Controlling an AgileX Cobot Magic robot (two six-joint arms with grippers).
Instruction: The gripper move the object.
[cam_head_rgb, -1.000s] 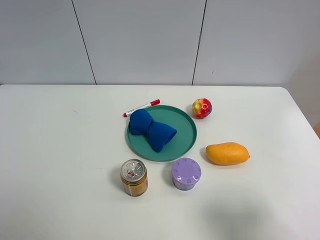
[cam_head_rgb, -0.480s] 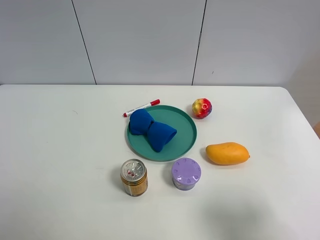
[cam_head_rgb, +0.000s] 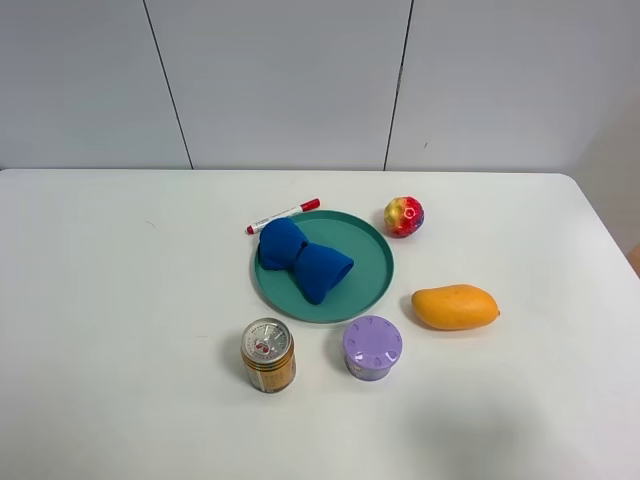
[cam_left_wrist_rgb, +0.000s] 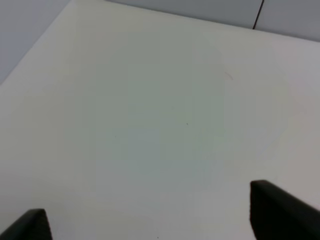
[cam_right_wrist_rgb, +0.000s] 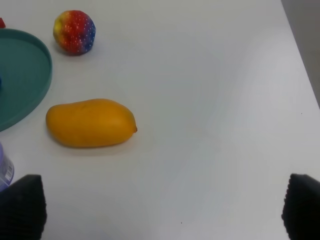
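Note:
The orange-yellow mango (cam_head_rgb: 455, 306) lies on the white table to the right of the green plate (cam_head_rgb: 370, 260), its tapered end pointing right. It also shows in the right wrist view (cam_right_wrist_rgb: 90, 122), lying free. Neither arm shows in the high view. My right gripper (cam_right_wrist_rgb: 160, 212) is open, with its black fingertips (cam_right_wrist_rgb: 20, 207) wide apart at the view's corners, back from the mango and clear of it. My left gripper (cam_left_wrist_rgb: 155, 220) is open over bare table, with nothing between its fingertips (cam_left_wrist_rgb: 280, 210).
A blue cloth (cam_head_rgb: 303, 258) lies on the green plate. A red marker (cam_head_rgb: 283, 215) lies behind the plate. A red-yellow ball (cam_head_rgb: 403, 216) sits at its back right. A gold can (cam_head_rgb: 268, 355) and a purple lidded cup (cam_head_rgb: 372, 347) stand in front.

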